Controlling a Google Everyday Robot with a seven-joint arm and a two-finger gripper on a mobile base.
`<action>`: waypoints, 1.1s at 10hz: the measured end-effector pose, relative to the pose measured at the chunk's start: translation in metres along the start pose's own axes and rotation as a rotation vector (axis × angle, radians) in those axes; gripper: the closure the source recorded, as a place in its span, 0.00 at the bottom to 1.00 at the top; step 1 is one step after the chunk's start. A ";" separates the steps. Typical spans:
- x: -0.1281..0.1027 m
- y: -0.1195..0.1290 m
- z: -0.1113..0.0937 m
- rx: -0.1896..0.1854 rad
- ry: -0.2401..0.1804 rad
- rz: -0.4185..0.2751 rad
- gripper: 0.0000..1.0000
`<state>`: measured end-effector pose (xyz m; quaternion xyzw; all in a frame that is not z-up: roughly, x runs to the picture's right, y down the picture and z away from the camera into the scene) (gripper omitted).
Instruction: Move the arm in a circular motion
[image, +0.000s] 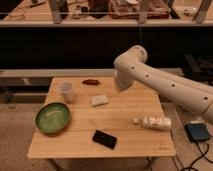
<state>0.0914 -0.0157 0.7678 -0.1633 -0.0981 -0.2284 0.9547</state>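
Note:
The cream-white arm (165, 85) reaches in from the right edge, with small dark dots along its thick segments. Its rounded elbow (131, 57) is above the back of the wooden table (125, 107). From there the last segment bends downward. The gripper (121, 87) is at the low end of that segment, above the table's back middle, to the right of a white block (99, 100) and apart from it. Nothing shows in its grasp.
On the table are a green bowl (52, 118) at the left, a white cup (66, 91), a small reddish-brown item (90, 82) at the back, a black phone (104, 139) at the front and a white bottle (152, 121) lying on its side. A dark box (198, 132) sits on the floor at the right.

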 end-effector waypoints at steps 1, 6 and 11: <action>0.013 -0.005 0.005 0.034 -0.012 -0.013 1.00; 0.084 0.035 0.012 -0.006 0.020 0.032 1.00; 0.078 0.125 -0.003 -0.152 0.022 0.146 1.00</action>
